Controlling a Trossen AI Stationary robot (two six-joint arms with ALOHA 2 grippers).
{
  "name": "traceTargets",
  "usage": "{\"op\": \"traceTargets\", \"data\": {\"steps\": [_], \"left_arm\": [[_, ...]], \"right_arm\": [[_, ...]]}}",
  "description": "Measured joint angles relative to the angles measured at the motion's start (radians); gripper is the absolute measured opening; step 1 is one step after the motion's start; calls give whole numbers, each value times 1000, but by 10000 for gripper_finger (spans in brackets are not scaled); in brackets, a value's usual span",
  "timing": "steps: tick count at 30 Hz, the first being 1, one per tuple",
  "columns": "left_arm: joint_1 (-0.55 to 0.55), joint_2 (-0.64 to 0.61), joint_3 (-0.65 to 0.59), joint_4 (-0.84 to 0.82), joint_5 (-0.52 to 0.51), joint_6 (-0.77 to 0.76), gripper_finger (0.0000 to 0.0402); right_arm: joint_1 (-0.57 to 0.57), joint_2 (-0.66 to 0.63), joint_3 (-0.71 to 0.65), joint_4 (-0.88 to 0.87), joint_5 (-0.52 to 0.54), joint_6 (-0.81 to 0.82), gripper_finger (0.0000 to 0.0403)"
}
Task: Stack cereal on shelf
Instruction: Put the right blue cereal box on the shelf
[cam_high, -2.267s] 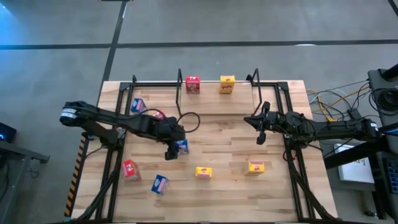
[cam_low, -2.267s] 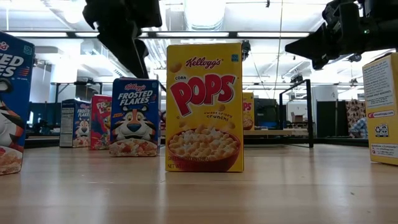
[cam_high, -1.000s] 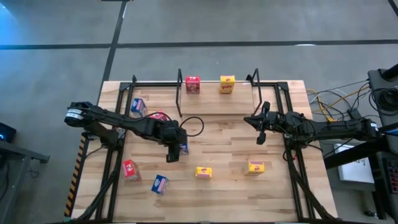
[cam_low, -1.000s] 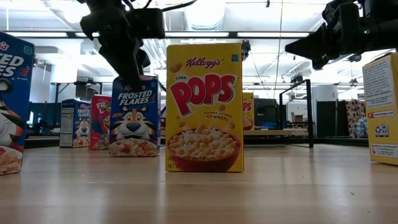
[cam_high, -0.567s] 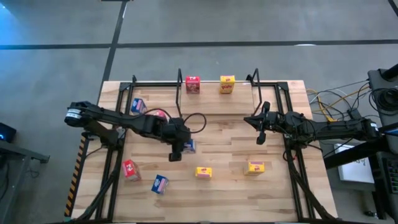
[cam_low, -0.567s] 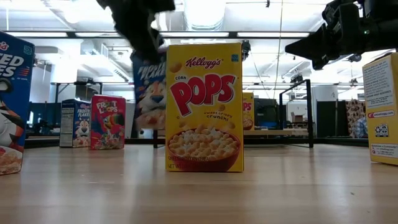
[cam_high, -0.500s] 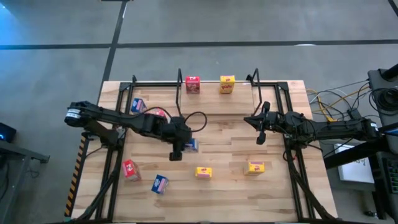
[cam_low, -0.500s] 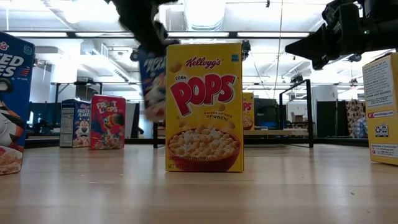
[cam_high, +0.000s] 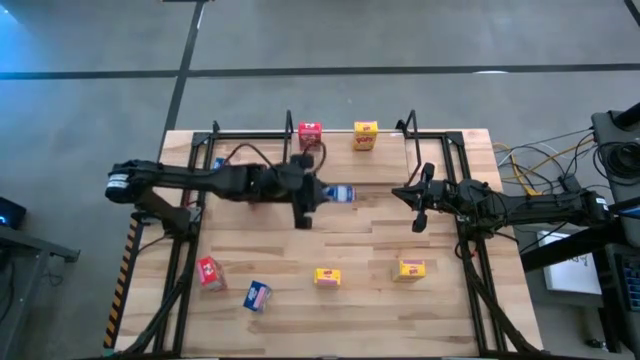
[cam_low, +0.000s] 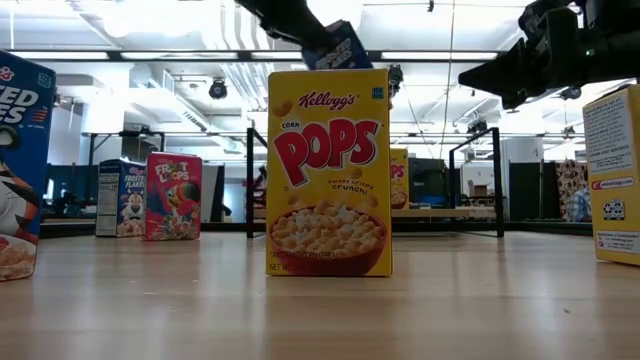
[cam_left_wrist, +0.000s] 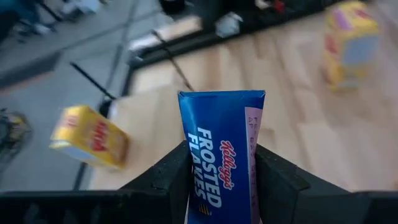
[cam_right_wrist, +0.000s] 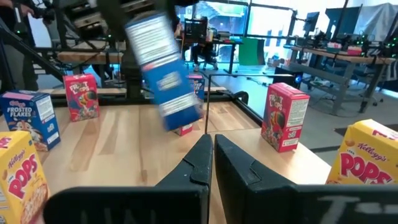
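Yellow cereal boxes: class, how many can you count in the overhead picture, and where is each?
3. One yellow box stands on the shelf beside a red box; a second yellow box and a third yellow box stand on the tabletop. None seems hidden.

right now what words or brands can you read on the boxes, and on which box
"Kellogg's CORN POPS": yellow box at the front, low view.
"FROOT LOOPS": red box behind it.
"FROSTED FLAKES": blue box far back.
"...ED ...KES", cut off: blue box at the picture's edge.
"Kellogg's FROSTED FLAKES": blue box held in the left gripper.
"FROSTED FLAKES": blue box, right wrist view.
Fine print and side panels: too small to read.
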Motion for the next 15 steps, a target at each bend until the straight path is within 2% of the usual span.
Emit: {"op": "traceTargets", "data": {"steps": [9,15], "left_arm": [[137,99,0,147,4,5,127],[193,209,40,130,5,-34,127]], "right_arm": [[0,0,0,1,0,-18,9],[0,0,0,1,1,-18,9]]}}
